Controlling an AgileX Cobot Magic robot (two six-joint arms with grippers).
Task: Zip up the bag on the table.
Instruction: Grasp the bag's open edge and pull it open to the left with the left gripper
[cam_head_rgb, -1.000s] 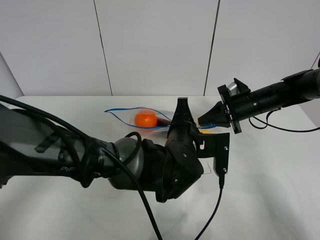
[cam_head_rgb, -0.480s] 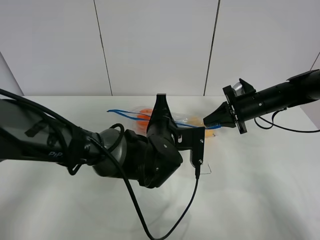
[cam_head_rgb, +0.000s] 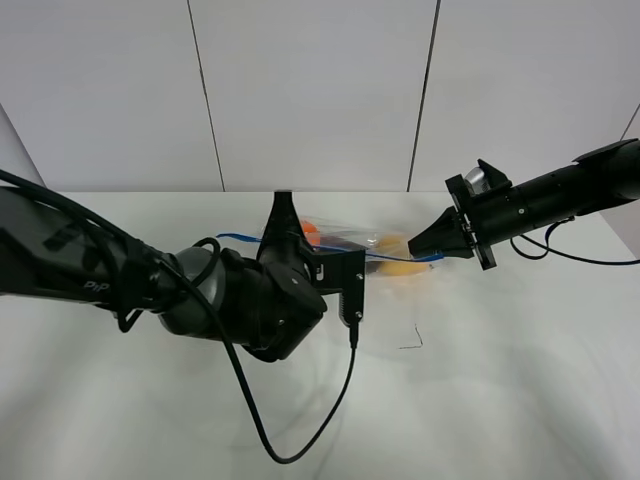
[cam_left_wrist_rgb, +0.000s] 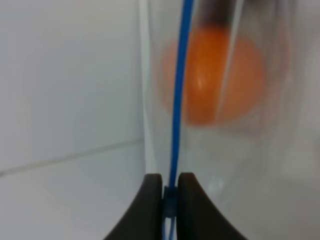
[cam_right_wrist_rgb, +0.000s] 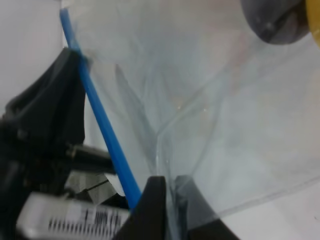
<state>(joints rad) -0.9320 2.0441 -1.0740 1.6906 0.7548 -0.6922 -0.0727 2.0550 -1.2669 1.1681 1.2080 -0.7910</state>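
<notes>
The bag (cam_head_rgb: 372, 243) is a clear plastic one, held stretched a little above the table (cam_head_rgb: 520, 380) between both grippers. Its blue zip strip (cam_head_rgb: 232, 238) runs along the top edge. An orange (cam_head_rgb: 311, 229) and a yellow fruit (cam_head_rgb: 398, 266) show through it. My left gripper (cam_head_rgb: 286, 238) is shut on the zip strip (cam_left_wrist_rgb: 180, 75), with the orange (cam_left_wrist_rgb: 212, 75) just beyond it. My right gripper (cam_head_rgb: 422, 246) is shut on the bag's right end, beside the strip (cam_right_wrist_rgb: 100, 120). The dark eggplant (cam_right_wrist_rgb: 275, 20) shows in the right wrist view.
My bulky left arm (cam_head_rgb: 230, 295) lies across the table's middle, with its cable (cam_head_rgb: 300, 440) looping toward the front edge. A small dark mark (cam_head_rgb: 412, 340) is on the table to the arm's right. A panelled white wall (cam_head_rgb: 310, 90) stands behind.
My left gripper has slid leftward along the blue zip strip, from near the right gripper toward the bag's left end. The right gripper has held the bag's right end almost still.
</notes>
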